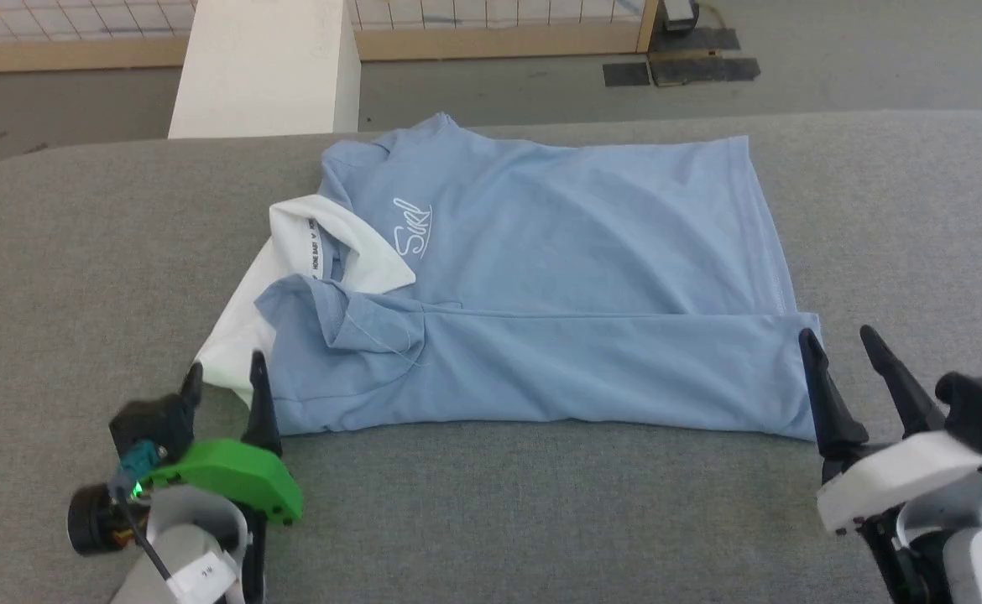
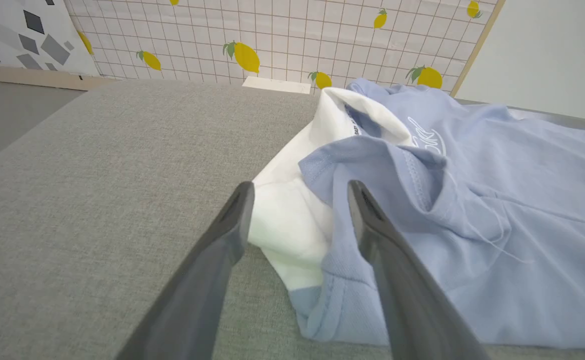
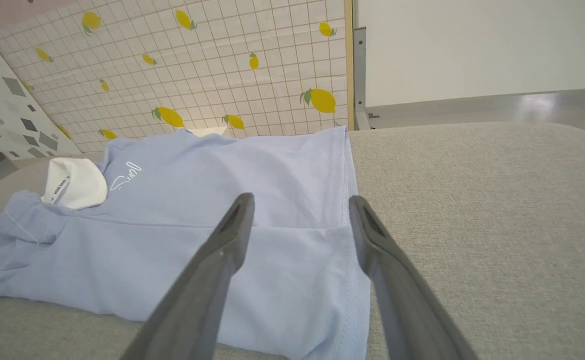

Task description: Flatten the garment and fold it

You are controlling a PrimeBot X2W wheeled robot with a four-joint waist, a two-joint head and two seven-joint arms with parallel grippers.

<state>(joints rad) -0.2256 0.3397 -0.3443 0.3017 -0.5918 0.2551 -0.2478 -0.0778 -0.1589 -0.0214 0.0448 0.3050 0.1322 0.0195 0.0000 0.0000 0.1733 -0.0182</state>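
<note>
The light blue polo shirt [image 1: 558, 277] lies on the grey table with its near long side folded over onto the body; the white collar [image 1: 323, 239] and cursive script [image 1: 414, 226] point left. My left gripper [image 1: 225, 372] stands open at the shirt's near left corner, by the white fabric [image 2: 292, 220] and blue edge [image 2: 352, 300]. My right gripper [image 1: 839, 340] stands open at the near right corner, over the hem [image 3: 345, 220]. Neither holds cloth.
The grey padded table [image 1: 80, 268] spreads wide on both sides of the shirt. A white block [image 1: 264, 67] stands just behind the table at the back left. A lemon-patterned tiled wall [image 3: 197, 65] and grey floor lie beyond.
</note>
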